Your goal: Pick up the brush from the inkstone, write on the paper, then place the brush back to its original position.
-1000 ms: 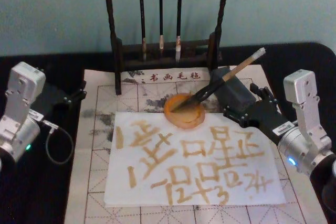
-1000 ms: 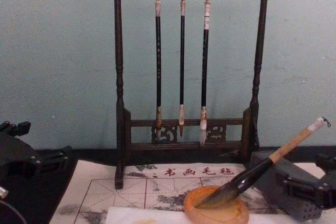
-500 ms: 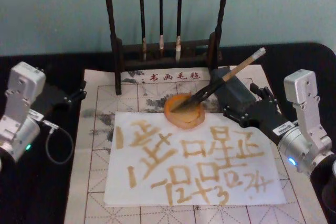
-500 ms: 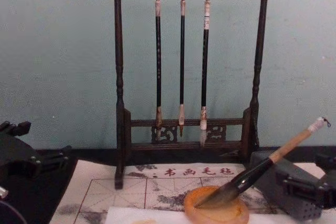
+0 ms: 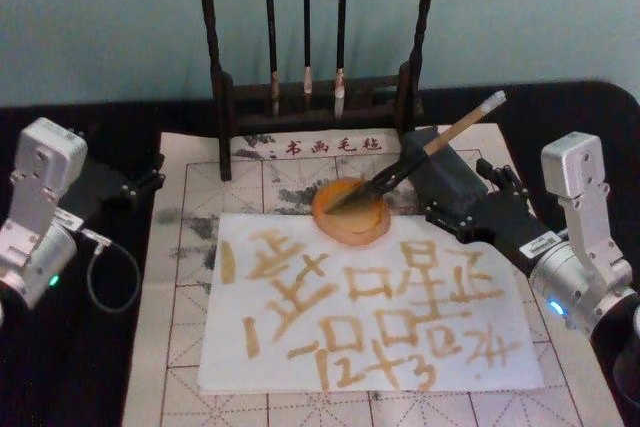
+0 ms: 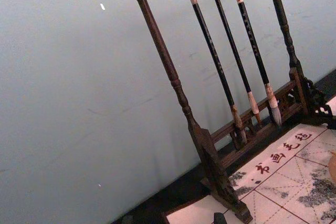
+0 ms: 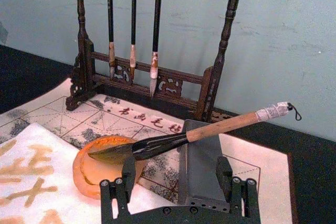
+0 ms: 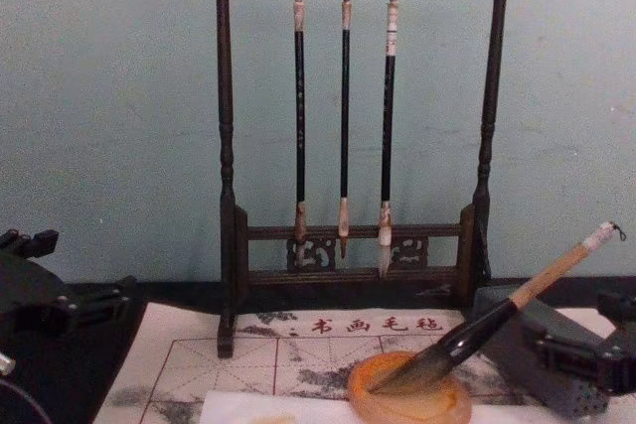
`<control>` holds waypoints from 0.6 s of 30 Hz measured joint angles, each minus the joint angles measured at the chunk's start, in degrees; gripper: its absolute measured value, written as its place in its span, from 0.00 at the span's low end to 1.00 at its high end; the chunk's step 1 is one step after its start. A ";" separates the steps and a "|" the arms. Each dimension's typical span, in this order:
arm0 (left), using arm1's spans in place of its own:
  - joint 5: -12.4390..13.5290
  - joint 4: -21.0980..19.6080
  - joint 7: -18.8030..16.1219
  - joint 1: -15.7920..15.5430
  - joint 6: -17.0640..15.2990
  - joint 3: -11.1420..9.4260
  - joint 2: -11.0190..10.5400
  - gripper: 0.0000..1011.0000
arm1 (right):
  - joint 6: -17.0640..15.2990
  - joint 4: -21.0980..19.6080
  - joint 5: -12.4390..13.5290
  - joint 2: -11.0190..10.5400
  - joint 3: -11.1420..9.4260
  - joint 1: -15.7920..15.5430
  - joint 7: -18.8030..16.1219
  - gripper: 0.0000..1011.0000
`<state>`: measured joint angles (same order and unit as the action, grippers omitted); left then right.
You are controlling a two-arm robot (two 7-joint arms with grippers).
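I see the brush (image 5: 420, 157) lying with its dark tuft in the inkstone (image 5: 350, 211) and its tan handle propped on the grey block (image 5: 445, 179), the whitish cap pointing toward two o'clock. My right gripper (image 5: 478, 209) sits just at four o'clock of the inkstone, in front of the block, with its jaws spread wide and nothing between them; in the right wrist view the two fingers (image 7: 127, 174) stand apart on either side of the block (image 7: 202, 169), and the brush (image 7: 210, 128) crosses above them without touching. The left gripper (image 5: 130, 185) is parked at nine o'clock, off the grid mat (image 5: 190, 347), and its fingers stand wide apart.

The paper (image 5: 370, 307) lies at six o'clock of the inkstone, covered with amber strokes; its top edge meets the dish. In the chest view the paper (image 8: 238, 406) is cut off at the bottom edge, and the right gripper (image 8: 596, 354) is cut by the right edge.

The brush stand (image 5: 315, 97) with three thin brushes (image 5: 306, 27) blocks twelve o'clock. Bare mat lies open at nine o'clock, dark table (image 5: 60, 367) beyond it.
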<state>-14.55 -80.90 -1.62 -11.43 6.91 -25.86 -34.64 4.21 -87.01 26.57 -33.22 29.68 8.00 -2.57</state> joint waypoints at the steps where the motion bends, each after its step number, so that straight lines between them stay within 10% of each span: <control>1: 0.00 0.00 0.00 0.00 0.00 0.00 0.00 0.99 | 0.00 0.00 0.01 0.00 0.00 0.00 0.00 0.99; 18: 0.00 0.00 0.00 0.00 0.00 0.00 0.00 0.99 | 0.00 0.00 0.01 0.00 0.00 0.00 0.00 0.99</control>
<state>-14.55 -80.90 -1.62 -11.43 6.91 -25.86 -34.65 4.21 -87.01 26.58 -33.22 29.67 8.00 -2.57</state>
